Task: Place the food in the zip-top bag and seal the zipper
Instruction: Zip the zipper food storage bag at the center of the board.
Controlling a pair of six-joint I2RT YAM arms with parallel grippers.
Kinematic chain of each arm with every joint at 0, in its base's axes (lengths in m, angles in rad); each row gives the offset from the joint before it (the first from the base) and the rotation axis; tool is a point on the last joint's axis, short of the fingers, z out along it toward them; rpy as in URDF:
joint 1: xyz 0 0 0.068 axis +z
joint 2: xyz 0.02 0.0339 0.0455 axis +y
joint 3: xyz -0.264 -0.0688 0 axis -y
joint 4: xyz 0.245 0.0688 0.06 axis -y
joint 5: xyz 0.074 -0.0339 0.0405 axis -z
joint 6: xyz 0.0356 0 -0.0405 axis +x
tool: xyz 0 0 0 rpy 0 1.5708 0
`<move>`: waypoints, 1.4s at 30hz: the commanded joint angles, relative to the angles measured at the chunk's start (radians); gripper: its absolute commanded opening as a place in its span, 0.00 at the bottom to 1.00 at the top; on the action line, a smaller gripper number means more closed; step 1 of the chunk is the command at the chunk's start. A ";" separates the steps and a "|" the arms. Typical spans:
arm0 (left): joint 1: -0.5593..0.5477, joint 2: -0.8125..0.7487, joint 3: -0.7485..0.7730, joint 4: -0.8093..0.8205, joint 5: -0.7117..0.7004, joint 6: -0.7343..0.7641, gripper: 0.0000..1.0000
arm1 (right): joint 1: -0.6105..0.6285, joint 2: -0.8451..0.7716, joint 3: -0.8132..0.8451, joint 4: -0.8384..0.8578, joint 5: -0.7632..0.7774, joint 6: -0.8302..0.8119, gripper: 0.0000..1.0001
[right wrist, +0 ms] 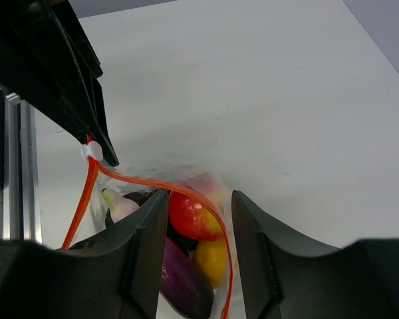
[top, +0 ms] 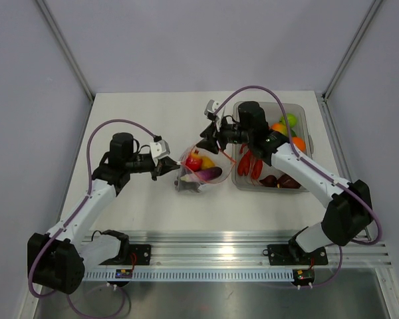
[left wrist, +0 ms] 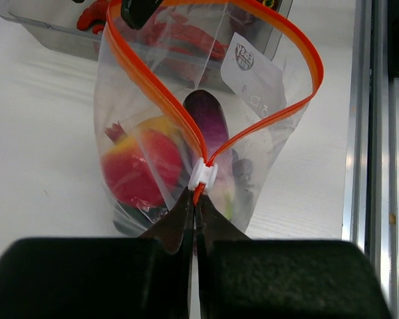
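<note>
- Left gripper (left wrist: 195,203): fingers pressed together, pinching the end of the zipper (left wrist: 153,86) just behind its white slider (left wrist: 203,174).
- Zipper: thin, glossy red-orange plastic strip. From the slider its two tracks spread apart into an open loop, so the mouth is unsealed.
- Zip-top bag (left wrist: 266,133): floppy, crinkled clear film with a small white label (left wrist: 253,70) on the far wall. It rests on the table (top: 153,113) between the two arms.
- Inside the bag: a rounded, smooth red-and-yellow fruit (left wrist: 136,169), a glossy purple eggplant (left wrist: 213,123) and a yellow fruit (right wrist: 211,260).
- Right gripper (right wrist: 196,212): fingers spread with a clear gap, straddling the far side of the bag mouth. One zipper track runs between them; cannot tell whether either finger touches it.
- Rigid clear rectangular tub (top: 306,119): just beyond the bag on the right-arm side. It holds red lobster (top: 249,165), an orange fruit (top: 298,143) and a green piece (top: 289,121).
- Table: matte white, flat.
</note>
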 commanded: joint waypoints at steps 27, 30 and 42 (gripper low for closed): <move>0.002 0.020 0.199 0.062 0.139 -0.130 0.00 | 0.222 0.000 0.168 -0.179 0.107 -0.293 0.41; 0.002 0.017 0.201 0.046 0.139 -0.120 0.00 | 0.223 0.014 0.173 -0.173 0.099 -0.281 0.37; 0.002 0.033 0.204 0.016 0.135 -0.100 0.00 | 0.222 -0.017 0.139 -0.122 0.093 -0.242 0.13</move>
